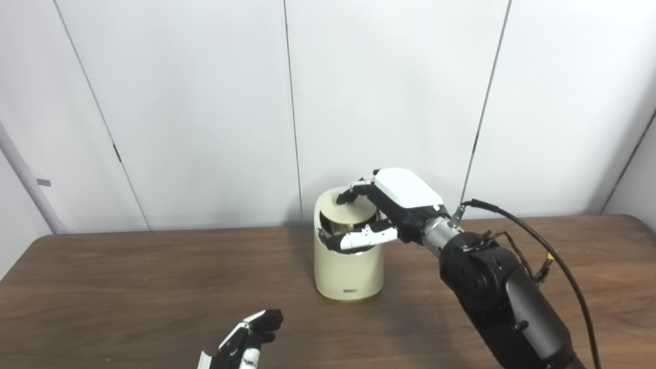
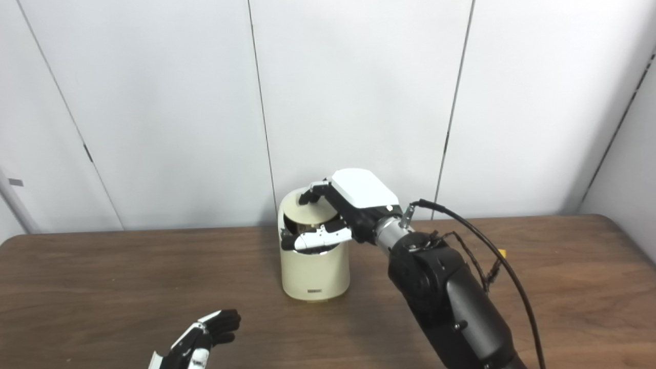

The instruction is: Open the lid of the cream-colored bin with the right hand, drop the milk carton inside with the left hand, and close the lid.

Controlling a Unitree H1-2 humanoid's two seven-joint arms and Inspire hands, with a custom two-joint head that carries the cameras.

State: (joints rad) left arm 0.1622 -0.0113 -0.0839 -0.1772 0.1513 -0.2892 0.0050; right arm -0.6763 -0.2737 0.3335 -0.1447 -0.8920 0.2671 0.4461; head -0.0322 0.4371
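Observation:
The cream-colored bin [image 1: 348,271] stands upright at the middle of the brown table [image 1: 128,287], near the back wall. Its round lid [image 1: 354,211] is tilted, with a dark gap showing under its front edge. My right hand [image 1: 394,205] is on top of the bin, its fingers curled over the lid's upper edge and its thumb lying across the front of the opening. My left hand [image 1: 246,343] hovers low at the front edge of the table, left of the bin, with its fingers loosely apart and holding nothing. No milk carton is in sight.
My right forearm [image 1: 502,297] and its black cable [image 1: 564,266] cross the right side of the table. White wall panels [image 1: 205,102] rise directly behind the bin.

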